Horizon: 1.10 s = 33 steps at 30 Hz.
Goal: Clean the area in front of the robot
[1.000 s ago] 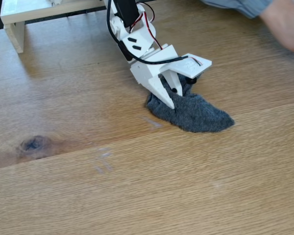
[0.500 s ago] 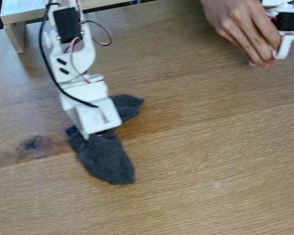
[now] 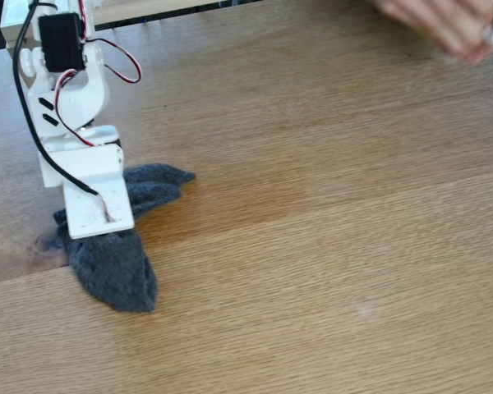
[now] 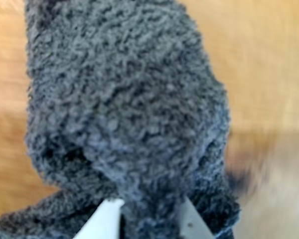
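I am working over a broad light-brown oak tabletop (image 3: 329, 271) whose grain is running across the fixed view. A darker amber patch (image 3: 255, 193) is showing in the wood just right of the dark grey fuzzy cloth (image 3: 115, 267). That cloth is bunched between my gripper fingers on the boards, one lobe (image 3: 156, 185) reaching toward the amber patch and a longer lobe trailing toward the near edge. A dark knot (image 3: 48, 243) is peeking out right against the cloth's left side. In my wrist view the cloth (image 4: 124, 114) is lying on the blurred wood (image 4: 259, 59).
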### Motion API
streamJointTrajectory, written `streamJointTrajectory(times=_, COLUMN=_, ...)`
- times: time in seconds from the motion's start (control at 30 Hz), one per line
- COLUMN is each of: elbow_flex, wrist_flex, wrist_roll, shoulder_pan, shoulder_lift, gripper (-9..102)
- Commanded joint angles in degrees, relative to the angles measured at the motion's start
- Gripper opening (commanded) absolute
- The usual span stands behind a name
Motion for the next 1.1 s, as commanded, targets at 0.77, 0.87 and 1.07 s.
streamJointTrajectory(times=0.77, elbow_flex=-27.2, wrist_flex=-20.6, wrist_roll=-17.0, shoulder_pan=-10.1, shoulder_lift=-20.7, gripper=0)
streamJointTrajectory(times=0.87, elbow_flex=-32.6, wrist_flex=-18.8, wrist_roll=-18.9, shoulder_pan=-4.5, shoulder_lift=-22.9, gripper=0)
streamJointTrajectory(times=1.07, elbow_flex=-34.6, wrist_flex=-7.8, wrist_roll=-20.5, shoulder_pan=5.8, shoulder_lift=-19.2, gripper=0)
